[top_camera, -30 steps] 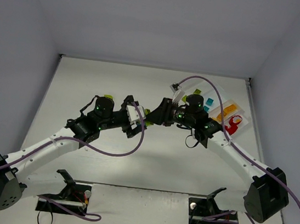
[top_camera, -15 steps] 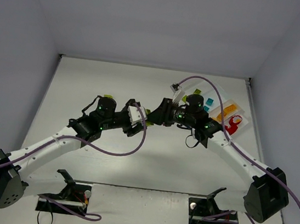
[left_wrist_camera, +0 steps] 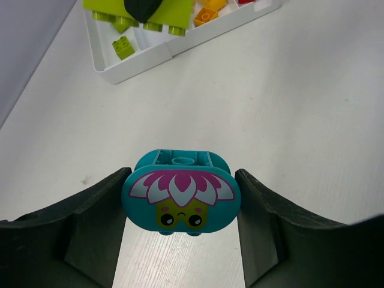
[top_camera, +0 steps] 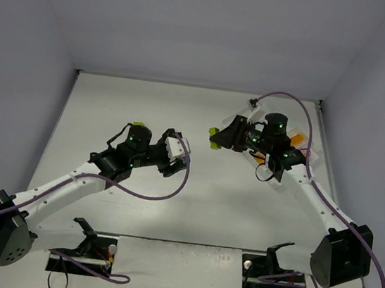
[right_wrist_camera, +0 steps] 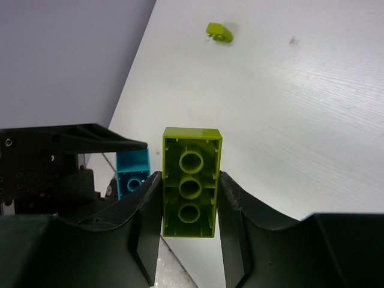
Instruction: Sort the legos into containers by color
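Observation:
My left gripper [top_camera: 180, 147] [left_wrist_camera: 182, 177] is shut on a teal lego [left_wrist_camera: 181, 198] printed with a pink flower and a small face, high over the table. My right gripper [top_camera: 220, 138] [right_wrist_camera: 189, 177] is shut on a long lime lego [right_wrist_camera: 191, 183] [top_camera: 213, 135], held in the air with its hollow underside toward the wrist camera. In the left wrist view the white container tray [left_wrist_camera: 138, 60] lies ahead, with a small lime lego [left_wrist_camera: 125, 47] in its end compartment and orange ones [left_wrist_camera: 207, 13] in the neighbouring one. The right arm hides most of the tray in the top view.
A small lime lego [right_wrist_camera: 219, 32] lies alone on the table beyond the right gripper. The left arm's black wrist [right_wrist_camera: 48, 162] sits just left of the right fingers. Grey walls close off the table at the back and both sides.
The two grippers were together at the table's middle. The right gripper has pulled away up and to the right with the lime lego. The left jaws have narrowed onto the teal lego.

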Controlling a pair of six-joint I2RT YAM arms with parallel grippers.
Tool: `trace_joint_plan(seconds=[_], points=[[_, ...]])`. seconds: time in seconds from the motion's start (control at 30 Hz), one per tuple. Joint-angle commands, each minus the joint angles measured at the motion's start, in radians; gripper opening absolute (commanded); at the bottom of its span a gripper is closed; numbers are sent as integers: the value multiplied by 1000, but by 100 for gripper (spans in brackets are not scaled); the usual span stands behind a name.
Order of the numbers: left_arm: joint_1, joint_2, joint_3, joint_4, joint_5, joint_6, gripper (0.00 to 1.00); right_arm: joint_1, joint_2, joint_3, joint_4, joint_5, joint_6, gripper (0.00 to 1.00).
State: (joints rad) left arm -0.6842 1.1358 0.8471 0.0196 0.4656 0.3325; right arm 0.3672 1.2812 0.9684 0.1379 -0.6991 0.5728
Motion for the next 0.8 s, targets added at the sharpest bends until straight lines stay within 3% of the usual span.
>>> trace_joint_plan(seconds=[0.0,0.07,0.2,0.3,0.43,0.67,0.7,0.77], points=[[3,-8,55,39,-2,2,7,-30,-23,67,-4,48,-56,1],[3,-10,55,39,-7,2,7,-51,-2,105,-33,108,-76,2],[3,-18,53,37,-28,2,7,-99,137,197,-66,431,-135,3],[3,-27,50,39,-47,5,7,-145,269,283,-63,584,-136,3],[3,-28,49,43,-64,5,7,-189,470,417,-60,662,-140,4],[5,-16,53,43,-62,7,7,-208,725,656,-55,642,-182,9],[5,-15,53,43,-61,7,7,-208,766,673,-55,644,-188,12],[5,-13,56,42,-55,5,7,-209,799,714,-57,650,-194,27]])
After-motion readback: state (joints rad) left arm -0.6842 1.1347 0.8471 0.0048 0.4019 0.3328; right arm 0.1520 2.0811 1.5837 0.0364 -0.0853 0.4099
